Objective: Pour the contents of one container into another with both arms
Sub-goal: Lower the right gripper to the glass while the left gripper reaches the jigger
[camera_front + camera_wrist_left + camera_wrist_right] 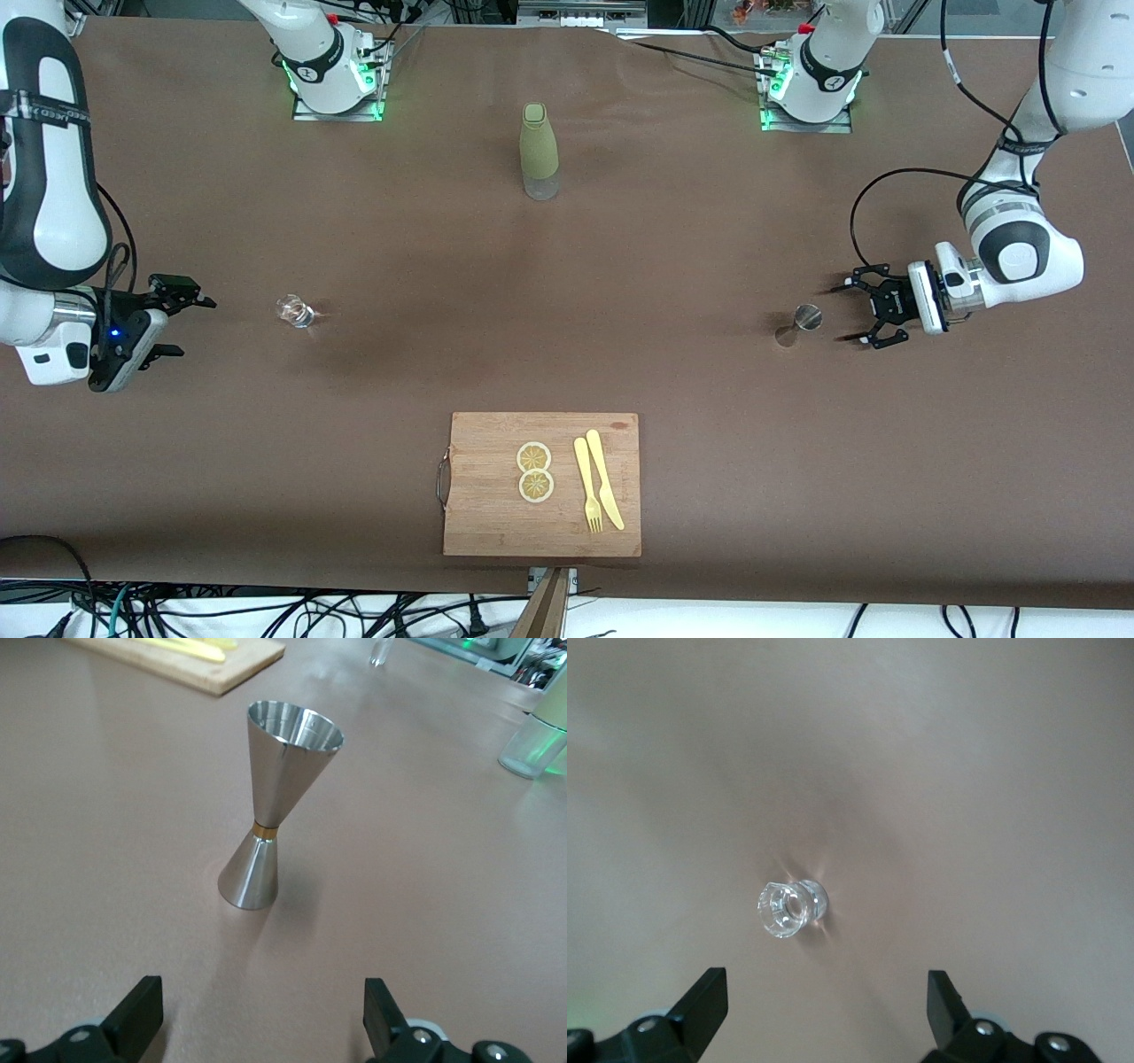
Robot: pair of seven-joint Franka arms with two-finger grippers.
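A wide brown table (567, 292) fills the front view, with both arm bases set along its top edge. The jigger (802, 321) stands upright toward the left arm's end of the table, and the left gripper (858, 310) is held low just beside it, fingers spread apart and pointed at it, nothing gripped. The glass cup (296, 311) sits toward the right arm's end, with the right gripper (182, 325) near it, likewise spread and empty. Each arm is thus matched to the vessel at its own end. A green bottle (538, 151) stands mid-table toward the top edge, and a cutting board (478, 523) with two lemon slices (535, 471), a fork (587, 486) and a knife (605, 478) lies at the bottom edge; neither is judged to be in the way.

In the left wrist view the jigger (275, 815) is seen upright, its long axis vertical, centred ahead of the gap between the two fingertips (137, 1010), so a straight advance is judged enough to bracket the narrow waist.

In the right wrist view the glass cup (790, 906) is shown mouth upward, ahead of the parted fingertips (704, 1001) and slightly off the centre line, so a small sideways correction is likely needed.
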